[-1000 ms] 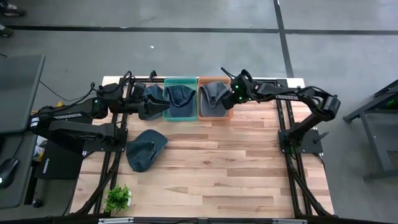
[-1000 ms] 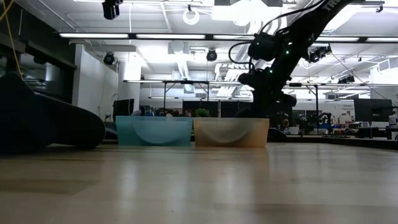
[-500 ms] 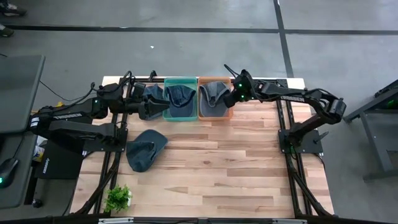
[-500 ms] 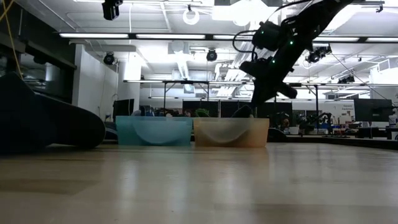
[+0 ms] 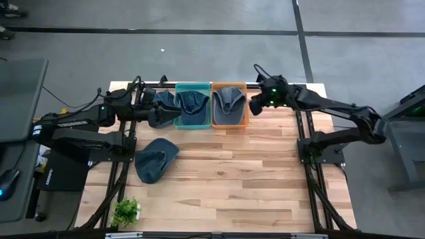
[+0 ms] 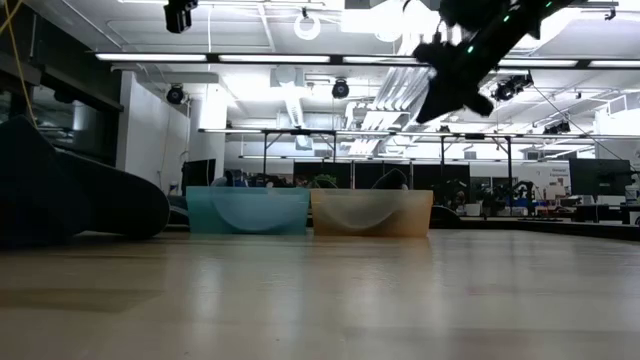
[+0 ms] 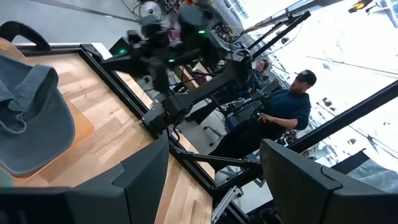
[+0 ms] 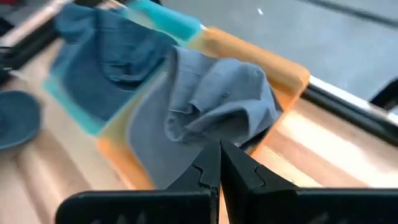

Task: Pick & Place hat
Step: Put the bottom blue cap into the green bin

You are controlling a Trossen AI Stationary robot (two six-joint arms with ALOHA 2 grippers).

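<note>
No brand, label or legible writing found on any item. High view: the right gripper (image 5: 253,105) hangs just off the orange bin (image 5: 230,123) near the desk's far edge, holding nothing; the right wrist view shows its jaws pressed together. A grey hat (image 5: 229,102) lies in that bin, a blue hat (image 5: 191,103) in the teal bin (image 5: 192,123) touching it. The left gripper (image 5: 159,117) sits beside the teal bin, jaws parted and empty per the left wrist view. Another dark hat (image 5: 155,160) lies on the desk (image 5: 252,179) toward its left edge. Only the high view shows a small plant (image 5: 126,211) at the near left corner; only the left wrist view shows a person (image 7: 277,112) beyond the desk
</note>
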